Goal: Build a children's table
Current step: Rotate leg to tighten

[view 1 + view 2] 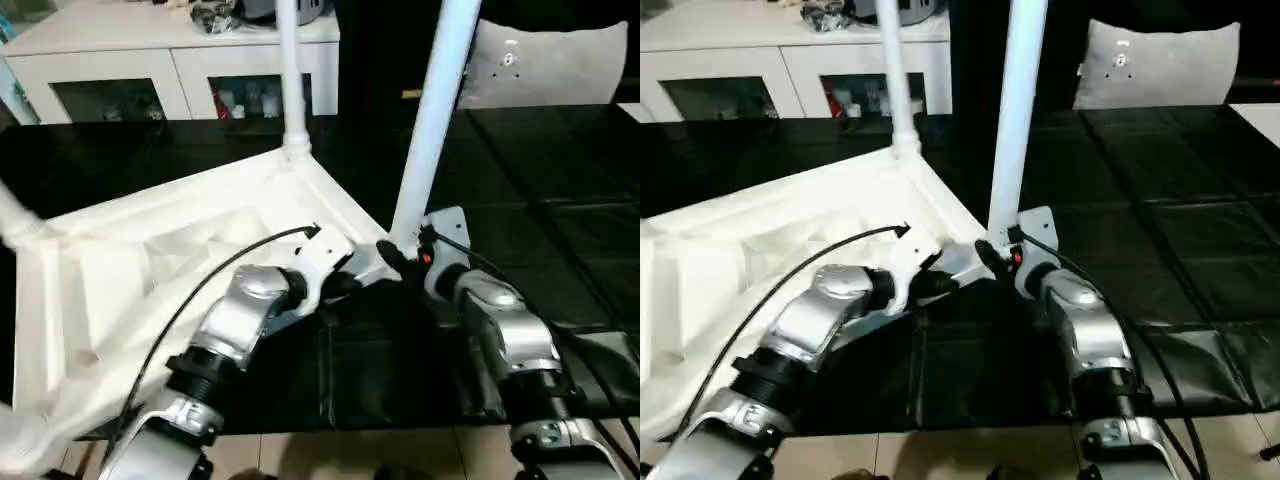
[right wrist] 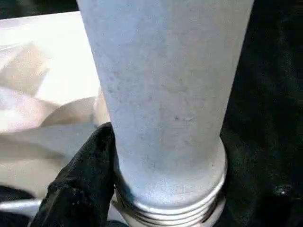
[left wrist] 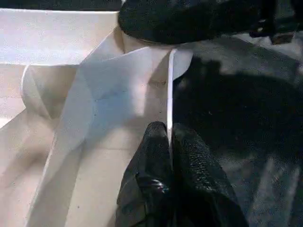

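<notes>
The table top lies underside up on the work table, filling its left half. One leg stands upright in the far corner socket. Nearer and to the right, a second leg rises at the near right corner (leaning slightly right), the right gripper at its base. The left gripper sits just left of it, on the top's thin rim. Behind the work table stands a cabinet, and a chair back right.

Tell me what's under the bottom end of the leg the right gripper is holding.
The leg in the right gripper stands over the tabletop's near corner. Its threaded end shows; the socket below is hidden by grippers.
</notes>
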